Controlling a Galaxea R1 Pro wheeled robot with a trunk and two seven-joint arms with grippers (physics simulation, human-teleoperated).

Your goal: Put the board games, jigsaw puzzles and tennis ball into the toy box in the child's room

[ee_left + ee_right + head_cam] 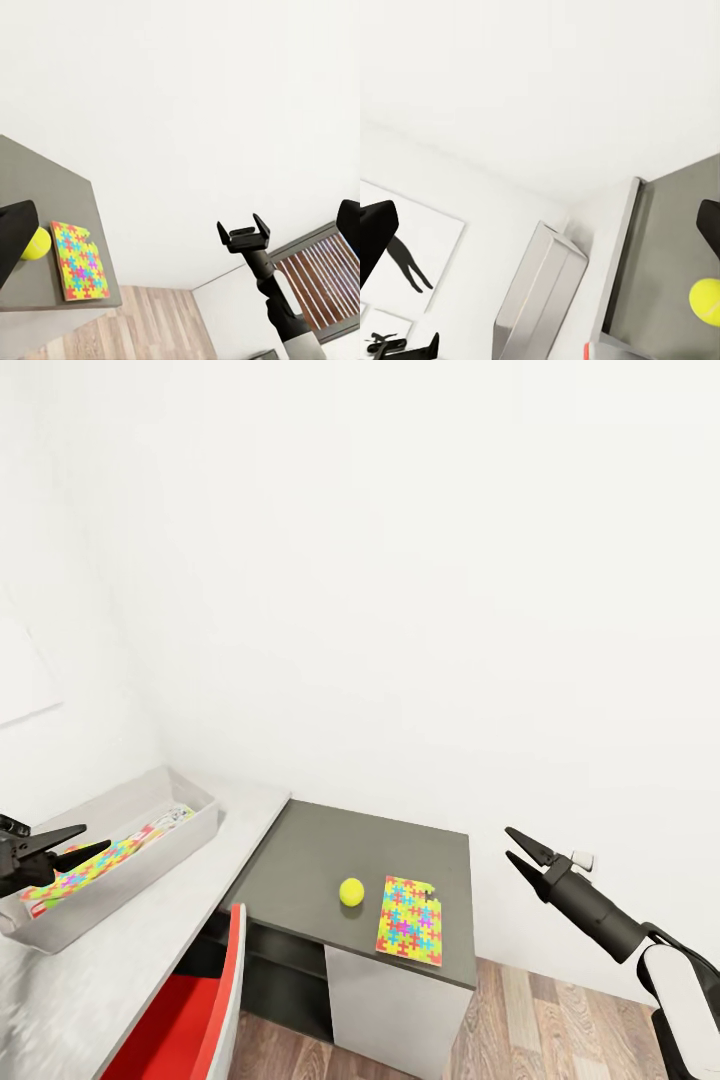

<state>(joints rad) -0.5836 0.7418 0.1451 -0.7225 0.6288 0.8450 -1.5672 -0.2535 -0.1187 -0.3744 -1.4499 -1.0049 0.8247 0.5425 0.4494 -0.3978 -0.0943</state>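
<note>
- The toy box (60, 935), a long grey tray, sits on the pale table (150, 960) at the robot's left, with colourful flat items already lying inside it along its length.
- The tennis ball (351, 891) and one jigsaw puzzle (410, 921) lie on the dark grey cabinet top (330, 850) that butts against the pale table; the ball is just beside the puzzle's left edge, apart from it.
- The puzzle's long axis runs roughly away from the robot, toward the wall, and one corner of it looks notched.
- The right gripper (524, 856) hovers in the air off the cabinet's right edge, its fingers spread in a clear V and holding nothing.
- The puzzle lies down and to the left of those fingers, nearer than the ball, so the right arm looks the better placed for either piece.
- The left gripper (62, 844) hangs over the near end of the toy box; its fingers look parted with nothing between them, though the head view cuts the gripper at the frame edge, so I say this with some reserve.
- In the left wrist view the ball (35, 243) and puzzle (79, 260) sit well away across the cabinet, which confirms the left arm has farther to reach.
- My judgement: a flat puzzle would need lifting from its front edge, while the ball may roll if nudged.
- A red chair (190, 1010) stands under the table in front.
</note>
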